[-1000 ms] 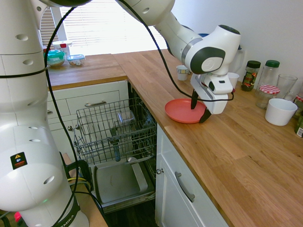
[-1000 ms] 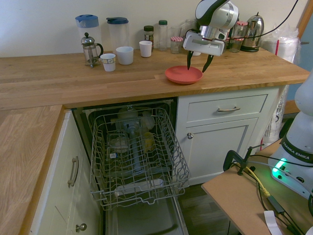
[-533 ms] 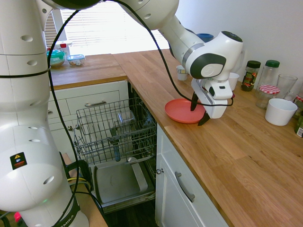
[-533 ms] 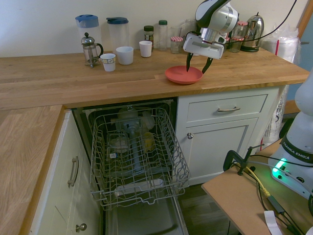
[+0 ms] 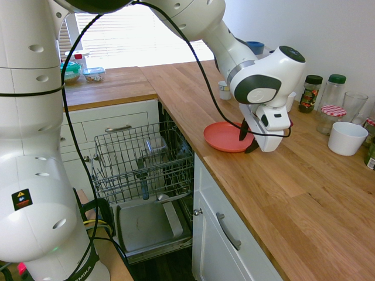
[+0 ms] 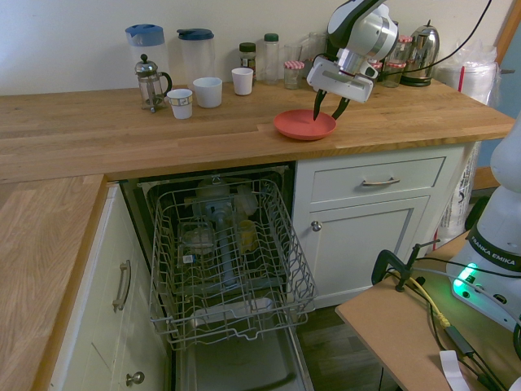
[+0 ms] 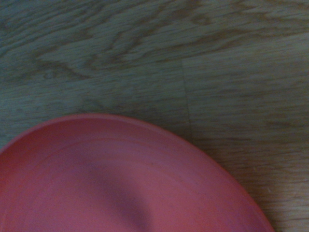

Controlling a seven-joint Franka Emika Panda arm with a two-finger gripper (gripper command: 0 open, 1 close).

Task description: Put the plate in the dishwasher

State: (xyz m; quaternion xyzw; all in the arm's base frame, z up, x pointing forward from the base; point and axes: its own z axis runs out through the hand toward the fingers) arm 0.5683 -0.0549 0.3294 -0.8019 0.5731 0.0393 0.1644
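The coral-red plate (image 5: 222, 136) (image 6: 299, 125) lies flat on the wooden countertop (image 5: 293, 187), close to its front edge. My gripper (image 5: 248, 140) (image 6: 327, 108) points down over the plate's edge on the side away from the dishwasher. Its fingers stand apart, one above the plate's inside and one just outside the rim. The wrist view shows the plate (image 7: 120, 183) filling the lower part over wood grain. The dishwasher is open, its grey wire rack (image 5: 140, 161) (image 6: 228, 252) pulled out over the lowered door (image 5: 146, 225).
A white bowl (image 5: 347, 138), jars (image 5: 309, 93) and a small cup (image 5: 225, 89) stand behind the plate. Cups (image 6: 207, 91), a French press (image 6: 151, 81), jugs and a kettle (image 6: 422, 55) line the wall. The rack holds several items.
The gripper has tilted and sunk closer to the plate's rim, and its fingers have drawn slightly nearer together. The plate has not moved.
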